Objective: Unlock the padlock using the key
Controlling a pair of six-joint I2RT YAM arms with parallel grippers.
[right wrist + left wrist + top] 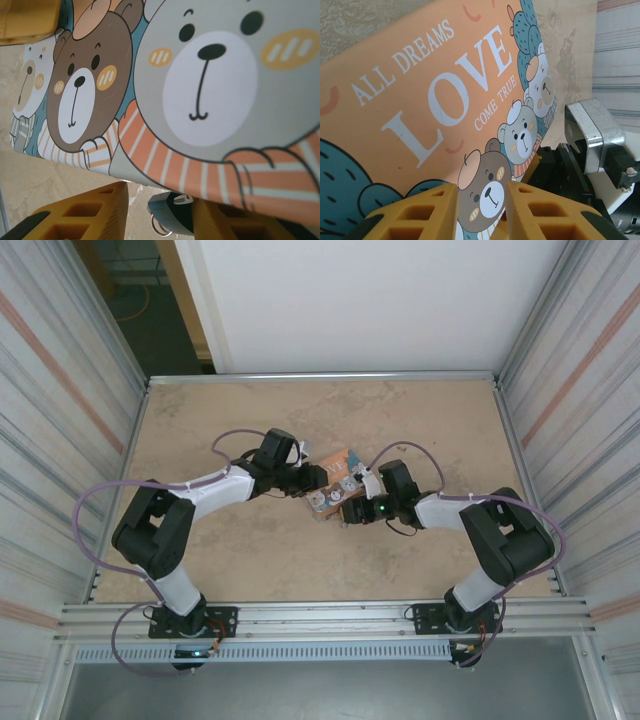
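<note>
Right gripper (pixel 160 222), partly open, flanks the padlock (pixel 171 219) at lower centre, below the tin box (pixel 200 100), not yet pinching. Securing it is the step. Next comes a firm pinch that leaves the keyhole clear. Left gripper (pixel 482 215): grip unclear.

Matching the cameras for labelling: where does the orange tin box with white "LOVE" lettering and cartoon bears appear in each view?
Top external: orange tin box at the centre of the beige table.
Left wrist: its lid spans upper left to centre.
Right wrist: its lid covers the top and right.
Shared landmark: the printed brown bear, in both wrist views.
</note>
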